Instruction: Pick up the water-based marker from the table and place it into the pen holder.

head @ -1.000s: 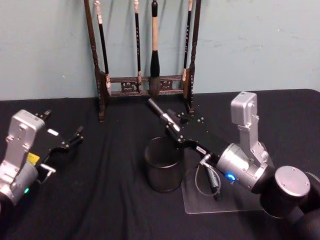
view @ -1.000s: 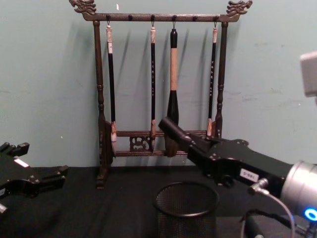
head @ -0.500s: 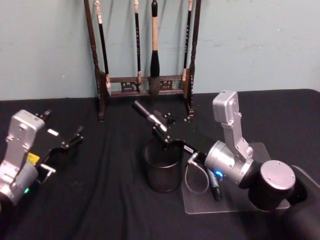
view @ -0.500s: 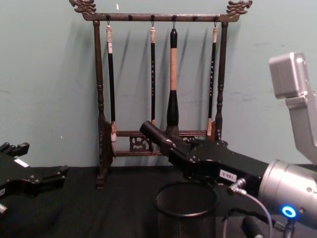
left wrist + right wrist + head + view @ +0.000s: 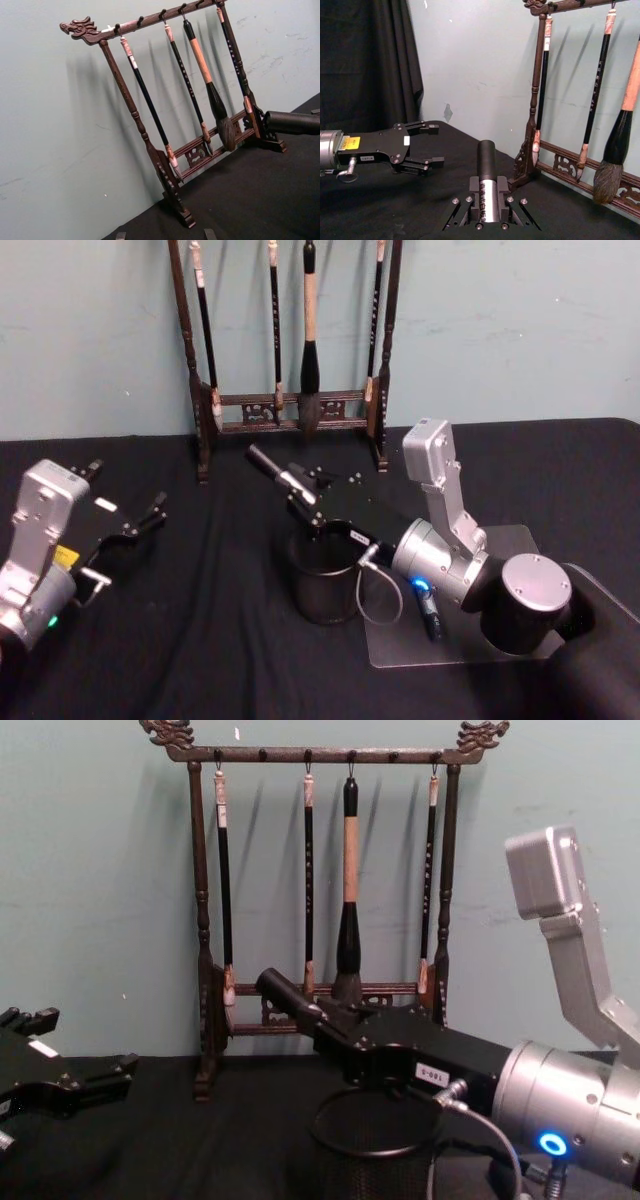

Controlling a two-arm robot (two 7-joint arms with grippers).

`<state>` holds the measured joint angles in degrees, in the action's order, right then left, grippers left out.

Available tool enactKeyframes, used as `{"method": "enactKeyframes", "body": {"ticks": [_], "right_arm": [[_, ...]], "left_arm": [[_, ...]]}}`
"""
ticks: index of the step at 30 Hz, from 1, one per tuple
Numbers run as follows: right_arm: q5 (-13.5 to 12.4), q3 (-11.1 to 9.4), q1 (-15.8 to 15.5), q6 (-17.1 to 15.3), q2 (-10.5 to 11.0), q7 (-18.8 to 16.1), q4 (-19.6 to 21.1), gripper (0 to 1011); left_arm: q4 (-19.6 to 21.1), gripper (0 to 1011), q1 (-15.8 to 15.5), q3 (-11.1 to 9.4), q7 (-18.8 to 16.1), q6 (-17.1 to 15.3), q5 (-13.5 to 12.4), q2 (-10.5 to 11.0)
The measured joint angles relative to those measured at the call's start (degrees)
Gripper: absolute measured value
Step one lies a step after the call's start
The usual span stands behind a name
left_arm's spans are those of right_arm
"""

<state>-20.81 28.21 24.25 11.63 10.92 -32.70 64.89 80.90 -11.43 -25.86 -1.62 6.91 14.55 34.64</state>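
Head view — right gripper (image 5: 299,491) clamps marker (image 5: 266,461) between jaws — above pen holder (image 5: 322,598).

The right arm (image 5: 430,550) is silver, with a blue light and looped grey cable. The left gripper (image 5: 435,145) is black, bearing a yellow label.

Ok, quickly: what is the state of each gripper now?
Left gripper: open, holding nothing.
Right gripper: closed on the marker, above the pen holder.

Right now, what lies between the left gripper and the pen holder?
Only bare black table cloth, as the head view shows. The left gripper hangs open at the left; the right gripper holds the marker above the pen holder.
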Motion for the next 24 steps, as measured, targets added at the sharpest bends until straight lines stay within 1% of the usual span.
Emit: {"method": "enactKeyframes", "body": {"ticks": [13,15,22,24], "right_arm": [[0.1,0.0,0.0,-0.1,0.0,0.0,0.0,210],[0.1,0.0,0.0,-0.1,0.0,0.0,0.0,224],[0.1,0.0,0.0,-0.1,0.1,0.0,0.0,435],[0.1,0.0,0.0,-0.1,0.1,0.0,0.0,514]], "left_arm": [[0.0,1009,0.0,0.0,0.0,0.0,0.0,0.0],[0.0,1009,0.0,0.0,0.0,0.0,0.0,0.0],[0.0,1009,0.0,0.0,0.0,0.0,0.0,0.0],[0.0,1009,0.0,0.0,0.0,0.0,0.0,0.0]]}}
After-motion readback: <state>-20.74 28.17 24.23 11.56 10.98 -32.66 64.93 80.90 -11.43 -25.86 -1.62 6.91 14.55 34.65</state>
